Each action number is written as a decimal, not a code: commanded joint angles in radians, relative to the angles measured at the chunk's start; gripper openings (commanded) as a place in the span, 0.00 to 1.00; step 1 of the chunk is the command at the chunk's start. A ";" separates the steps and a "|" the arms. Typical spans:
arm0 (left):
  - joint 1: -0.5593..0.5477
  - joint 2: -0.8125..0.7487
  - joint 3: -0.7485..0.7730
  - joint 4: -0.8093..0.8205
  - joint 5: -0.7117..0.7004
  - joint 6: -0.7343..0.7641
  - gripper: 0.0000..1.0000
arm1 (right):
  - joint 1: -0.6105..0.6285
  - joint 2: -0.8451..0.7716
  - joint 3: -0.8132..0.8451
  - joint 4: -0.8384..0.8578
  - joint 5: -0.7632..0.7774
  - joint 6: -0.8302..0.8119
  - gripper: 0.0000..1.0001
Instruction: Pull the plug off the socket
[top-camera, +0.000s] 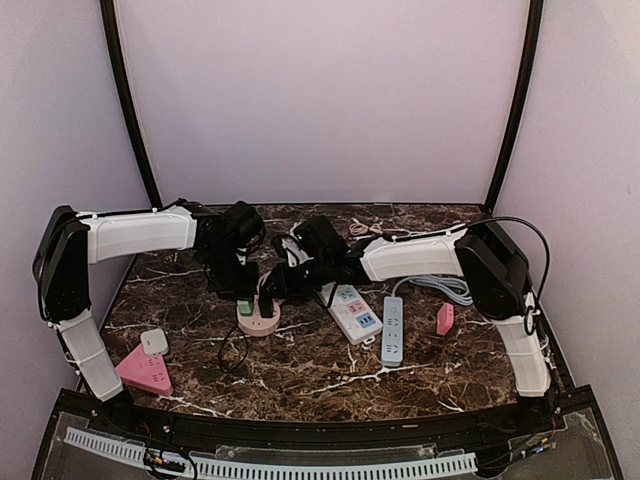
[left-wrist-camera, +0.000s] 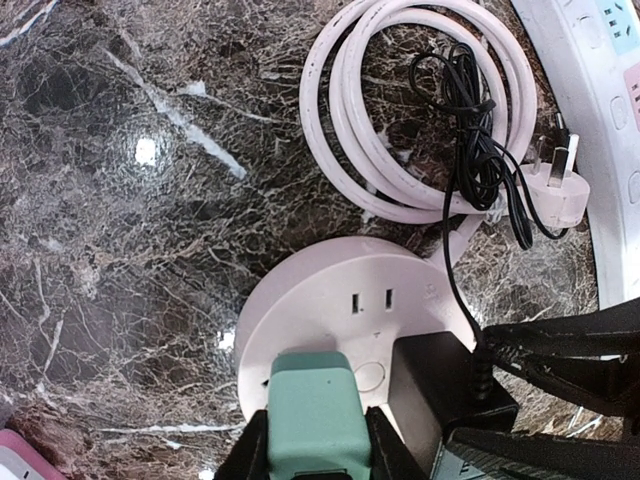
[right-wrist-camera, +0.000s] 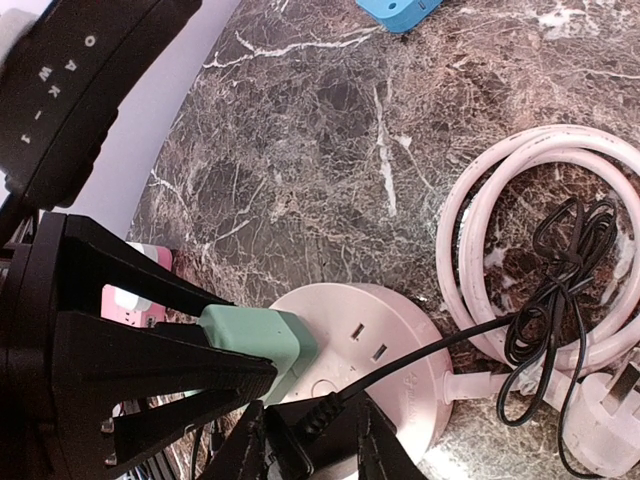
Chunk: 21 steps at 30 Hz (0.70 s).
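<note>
A round pink socket (top-camera: 258, 318) lies on the marble table; it also shows in the left wrist view (left-wrist-camera: 350, 300) and the right wrist view (right-wrist-camera: 400, 340). A green plug (left-wrist-camera: 306, 415) and a black plug (right-wrist-camera: 320, 440) stand plugged into it. My left gripper (left-wrist-camera: 308, 445) is shut on the green plug (right-wrist-camera: 255, 338), its fingers (left-wrist-camera: 385, 450) pressed on both sides. My right gripper (right-wrist-camera: 305, 445) is part open around the black plug (left-wrist-camera: 440, 390), whose black cord (right-wrist-camera: 540, 320) runs off to the right.
A coiled white cable (left-wrist-camera: 400, 110) with a white plug (left-wrist-camera: 555, 185) lies beyond the socket. White power strips (top-camera: 355, 312) (top-camera: 392, 328), a small pink block (top-camera: 445, 319), a pink triangular socket (top-camera: 145, 372) and a white cube (top-camera: 153, 343) lie around.
</note>
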 joint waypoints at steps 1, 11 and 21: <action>-0.001 -0.112 0.034 0.078 0.048 0.011 0.11 | 0.026 0.063 -0.053 -0.184 0.035 -0.021 0.28; -0.036 -0.015 0.138 -0.015 -0.016 0.048 0.11 | 0.028 0.071 -0.050 -0.188 0.046 -0.017 0.28; -0.040 0.032 0.185 -0.082 -0.087 0.048 0.11 | 0.028 0.087 -0.049 -0.198 0.050 -0.023 0.28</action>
